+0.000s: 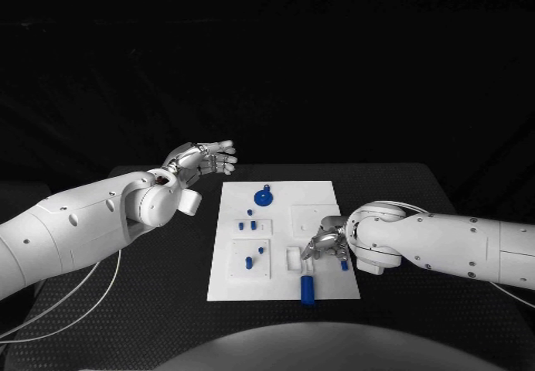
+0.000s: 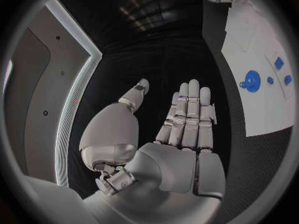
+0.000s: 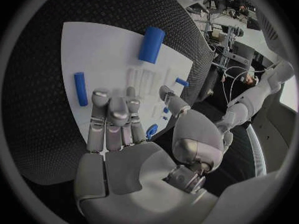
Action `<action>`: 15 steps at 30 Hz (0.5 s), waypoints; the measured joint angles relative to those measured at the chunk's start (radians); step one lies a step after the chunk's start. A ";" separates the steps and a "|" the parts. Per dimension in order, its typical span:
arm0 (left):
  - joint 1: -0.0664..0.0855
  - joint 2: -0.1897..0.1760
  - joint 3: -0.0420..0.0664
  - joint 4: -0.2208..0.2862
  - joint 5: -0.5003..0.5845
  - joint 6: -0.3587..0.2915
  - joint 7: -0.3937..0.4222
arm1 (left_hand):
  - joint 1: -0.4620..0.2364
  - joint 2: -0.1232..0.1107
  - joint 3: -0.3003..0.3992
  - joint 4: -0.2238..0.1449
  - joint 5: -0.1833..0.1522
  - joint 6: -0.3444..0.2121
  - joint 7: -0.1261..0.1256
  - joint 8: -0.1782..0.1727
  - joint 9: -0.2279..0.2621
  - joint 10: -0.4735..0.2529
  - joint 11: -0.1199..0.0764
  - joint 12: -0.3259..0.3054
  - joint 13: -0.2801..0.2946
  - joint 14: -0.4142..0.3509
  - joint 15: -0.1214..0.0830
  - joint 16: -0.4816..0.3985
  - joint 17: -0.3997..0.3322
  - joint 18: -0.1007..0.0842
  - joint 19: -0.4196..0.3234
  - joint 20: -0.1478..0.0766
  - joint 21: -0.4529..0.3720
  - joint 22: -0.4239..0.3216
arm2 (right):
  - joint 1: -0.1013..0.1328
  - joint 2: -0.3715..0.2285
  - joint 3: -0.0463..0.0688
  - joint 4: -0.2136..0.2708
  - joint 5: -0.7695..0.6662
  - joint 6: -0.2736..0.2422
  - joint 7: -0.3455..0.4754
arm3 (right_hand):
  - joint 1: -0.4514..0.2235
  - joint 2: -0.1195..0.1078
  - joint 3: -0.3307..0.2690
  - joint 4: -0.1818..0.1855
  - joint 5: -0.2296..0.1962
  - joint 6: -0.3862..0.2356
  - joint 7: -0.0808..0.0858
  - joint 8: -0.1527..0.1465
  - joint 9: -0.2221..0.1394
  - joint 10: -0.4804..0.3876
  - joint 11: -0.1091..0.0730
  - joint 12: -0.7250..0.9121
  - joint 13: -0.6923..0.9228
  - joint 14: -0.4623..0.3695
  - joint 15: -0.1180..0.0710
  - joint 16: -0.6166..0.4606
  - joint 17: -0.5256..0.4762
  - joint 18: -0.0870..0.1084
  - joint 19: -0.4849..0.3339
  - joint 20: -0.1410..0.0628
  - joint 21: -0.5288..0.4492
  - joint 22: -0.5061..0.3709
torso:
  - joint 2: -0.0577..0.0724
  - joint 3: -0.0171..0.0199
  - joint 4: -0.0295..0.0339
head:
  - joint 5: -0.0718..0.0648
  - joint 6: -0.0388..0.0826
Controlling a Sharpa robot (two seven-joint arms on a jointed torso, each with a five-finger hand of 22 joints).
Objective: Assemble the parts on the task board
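The white task board (image 1: 315,193) lies in the middle of the table. On it are a round blue part with a knob (image 1: 263,198), several small blue pegs (image 1: 247,226), and a blue cylinder (image 1: 307,288) at the near edge. My right hand (image 1: 325,241) hovers over the board's right side, fingers partly curled, holding nothing. In the right wrist view its fingers (image 3: 112,117) reach toward the blue cylinder (image 3: 151,44) and a blue bar (image 3: 80,88). My left hand (image 1: 203,160) floats off the board's far left corner, flat and empty (image 2: 187,124), with the round part (image 2: 251,80) to its right and nearer me.
A black mesh mat (image 1: 167,309) covers the table around the board. White cables (image 1: 78,301) trail under my left arm. Another small blue piece (image 1: 343,265) lies close to my right wrist. Raised white blocks (image 1: 251,255) sit on the board's left half.
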 measured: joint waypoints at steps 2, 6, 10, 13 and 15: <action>0.000 0.000 0.000 0.000 0.000 0.000 0.000 | 0.000 0.000 0.000 0.000 0.000 0.000 0.000 0.000 0.000 0.000 0.000 0.000 0.000 0.000 0.000 0.000 0.000 0.000 0.000 0.000 0.000 0.000 | 0.000 -0.006 0.000 0.006 -0.012 0.003 0.000 | 0.003 -0.005 -0.003 0.003 0.000 -0.002 0.001 0.000 0.000 -0.003 0.003 0.000 0.001 0.000 0.000 0.000 0.000 0.000 -0.002 -0.002 -0.003 0.000 | 0.000 0.0000 0.0000 | -0.001 0.000; 0.000 0.000 0.000 0.000 0.000 0.000 -0.001 | 0.000 0.000 0.000 0.000 0.000 0.000 0.000 0.000 0.000 0.000 0.000 0.000 0.000 0.000 0.000 0.000 0.000 0.000 0.000 0.000 0.000 0.000 | 0.000 -0.025 0.000 0.021 -0.031 0.011 0.000 | 0.003 -0.005 -0.003 0.003 0.000 -0.004 0.000 0.000 0.000 -0.003 0.003 0.000 0.002 -0.001 0.001 0.000 0.000 0.000 -0.003 -0.002 -0.004 0.000 | 0.000 -0.0001 0.0003 | -0.001 -0.001; 0.000 -0.001 0.000 0.000 0.000 0.001 -0.001 | 0.000 0.000 0.000 0.000 0.000 0.000 0.000 0.000 0.000 0.000 0.000 0.000 0.000 0.000 0.000 0.000 0.001 0.000 0.000 0.000 0.000 0.000 | 0.000 -0.042 0.000 0.049 -0.046 0.027 0.000 | -0.006 -0.014 -0.010 0.018 0.000 -0.004 0.000 0.000 0.003 -0.003 0.003 0.000 0.003 -0.001 0.001 0.000 -0.001 0.000 -0.003 -0.002 -0.004 0.000 | 0.000 -0.0005 0.0003 | 0.000 -0.002; 0.000 -0.001 0.000 0.000 0.000 0.001 -0.002 | 0.000 0.000 0.000 0.000 0.000 0.000 0.000 0.000 0.000 0.000 0.000 0.000 -0.001 0.000 0.000 0.000 0.001 0.000 0.000 0.000 0.000 0.000 | 0.000 -0.049 0.000 0.072 -0.057 0.043 -0.001 | -0.007 -0.013 -0.016 0.033 0.000 0.001 -0.003 0.001 0.008 -0.003 0.003 0.000 0.006 -0.001 0.001 0.000 -0.001 0.000 -0.004 -0.001 -0.004 0.000 | 0.000 -0.0010 -0.0001 | 0.001 -0.003; 0.000 -0.002 0.000 0.000 0.000 0.001 -0.002 | 0.000 0.000 0.000 0.000 0.000 0.000 0.000 0.000 0.000 0.000 0.000 0.000 -0.001 0.000 0.000 -0.004 0.001 -0.001 0.000 0.000 0.000 0.001 | 0.000 -0.049 0.000 0.082 -0.064 0.053 -0.002 | -0.019 0.000 -0.025 0.039 0.000 0.018 -0.008 0.009 0.014 0.004 -0.003 0.000 0.008 0.000 0.001 0.000 -0.001 0.000 -0.004 -0.001 -0.004 0.000 | 0.000 -0.0011 -0.0002 | 0.001 -0.004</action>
